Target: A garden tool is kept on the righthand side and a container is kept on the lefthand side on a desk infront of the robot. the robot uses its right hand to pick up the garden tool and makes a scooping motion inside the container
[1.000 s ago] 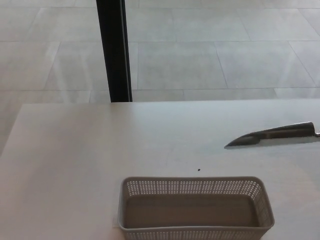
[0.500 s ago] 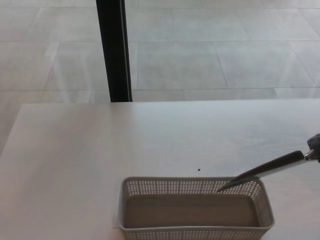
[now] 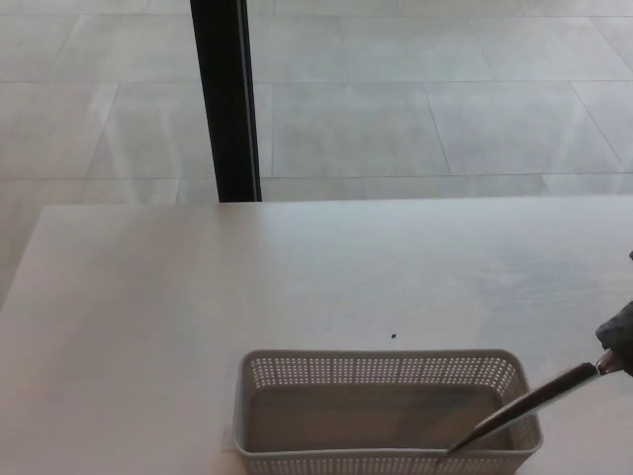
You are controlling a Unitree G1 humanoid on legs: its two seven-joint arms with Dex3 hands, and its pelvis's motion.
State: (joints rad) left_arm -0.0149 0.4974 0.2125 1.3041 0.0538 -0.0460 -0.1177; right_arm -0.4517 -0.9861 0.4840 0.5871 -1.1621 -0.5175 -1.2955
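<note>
A grey perforated container (image 3: 388, 371) sits on the white desk at the bottom centre. The garden tool (image 3: 524, 406), a dark narrow trowel blade, slants down from the right edge, and its tip is over the container's front rim. Only a sliver of my right hand (image 3: 620, 341) shows at the right edge, holding the tool's handle end. My left hand is out of the picture.
A black vertical post (image 3: 226, 99) rises behind the desk's far edge (image 3: 297, 204), with a tiled floor beyond. A tiny dark speck (image 3: 394, 335) lies on the desk just behind the container.
The tool has swung down and toward me, from hovering over the desk at the right, to the container's rim, to its tip over the container's front rim. My right hand dropped lower.
</note>
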